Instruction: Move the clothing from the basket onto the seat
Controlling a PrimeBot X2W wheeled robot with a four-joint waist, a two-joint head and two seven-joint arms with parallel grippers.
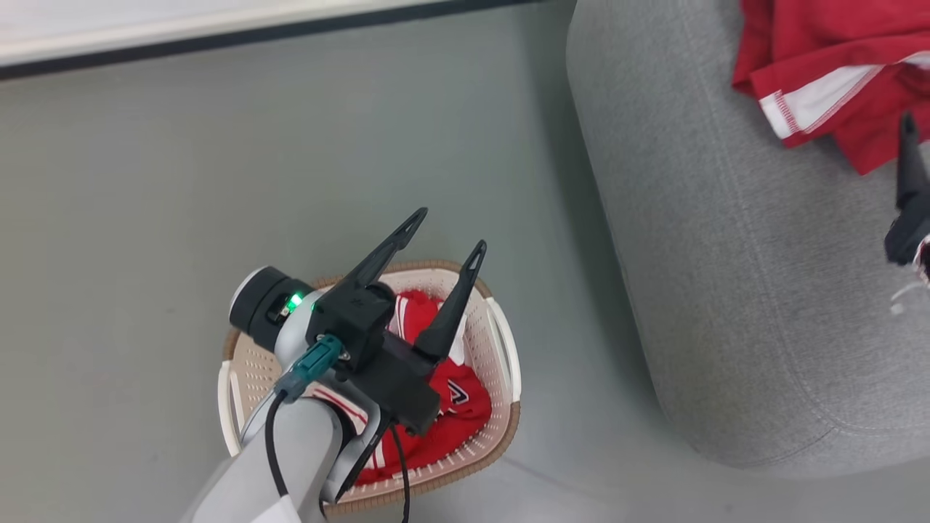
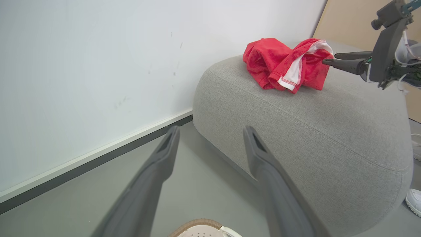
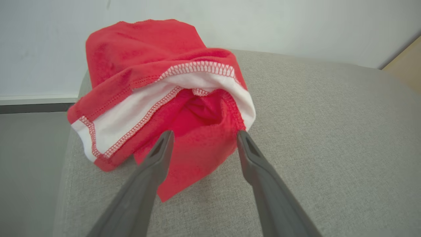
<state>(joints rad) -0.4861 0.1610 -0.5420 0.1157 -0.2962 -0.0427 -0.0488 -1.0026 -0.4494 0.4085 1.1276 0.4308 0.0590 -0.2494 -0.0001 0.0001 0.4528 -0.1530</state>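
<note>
A red garment with a white stitched band (image 1: 821, 69) (image 2: 286, 64) (image 3: 164, 102) lies crumpled on top of the grey seat (image 1: 734, 276) (image 2: 322, 131) (image 3: 329, 138). My right gripper (image 3: 202, 136) (image 2: 329, 59) stands open just in front of it, its fingers on either side of the cloth's lower flap without closing on it. More red clothing (image 1: 458, 396) lies in the cream basket (image 1: 501, 341) (image 2: 200, 230) on the floor. My left gripper (image 1: 450, 232) (image 2: 210, 131) hangs open above the basket, nothing between its fingers.
A white wall with a dark baseboard (image 1: 218, 36) (image 2: 98, 158) runs behind the grey floor (image 1: 145, 181). The basket sits to the left of the seat's rounded end. A white shoe (image 2: 413, 200) shows at the floor beside the seat.
</note>
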